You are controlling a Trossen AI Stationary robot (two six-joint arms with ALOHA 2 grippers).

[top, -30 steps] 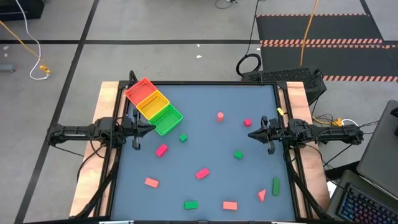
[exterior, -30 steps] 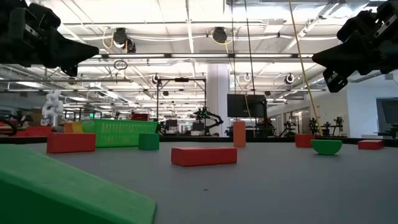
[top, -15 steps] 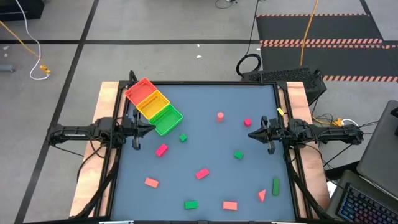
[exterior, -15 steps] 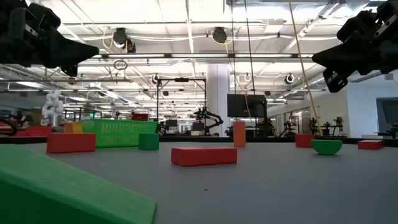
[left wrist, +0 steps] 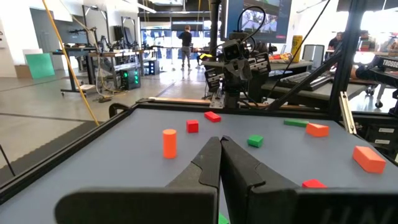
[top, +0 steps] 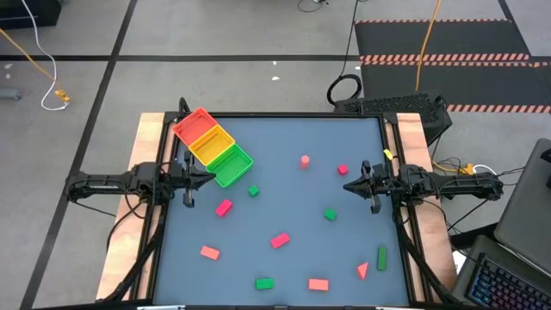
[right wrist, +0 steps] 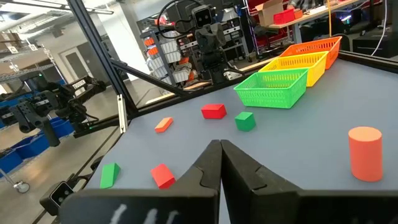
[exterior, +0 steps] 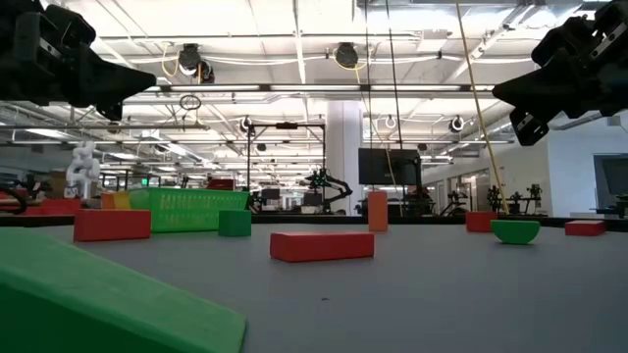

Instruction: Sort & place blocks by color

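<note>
Small pink-red and green blocks lie scattered flat on the grey table: a pink-red cylinder (top: 305, 160) stands upright, a pink-red cube (top: 343, 170), a green cube (top: 253, 190), a green block (top: 331, 214), pink-red bricks (top: 280, 240) (top: 210, 252) (top: 318, 283), a green brick (top: 264, 282), a red wedge (top: 362, 270). My left gripper (top: 211, 174) hovers shut at the table's left edge beside the tray. My right gripper (top: 346, 186) hovers shut at the right edge. Each wrist view shows its fingers closed together (left wrist: 219, 155) (right wrist: 221, 155), holding nothing.
A red-yellow-green three-compartment tray (top: 212, 146) sits aslant at the table's far left corner, its green end nearest my left gripper. A raised black rim (top: 293, 116) borders the table. Open grey surface lies between the blocks in the middle.
</note>
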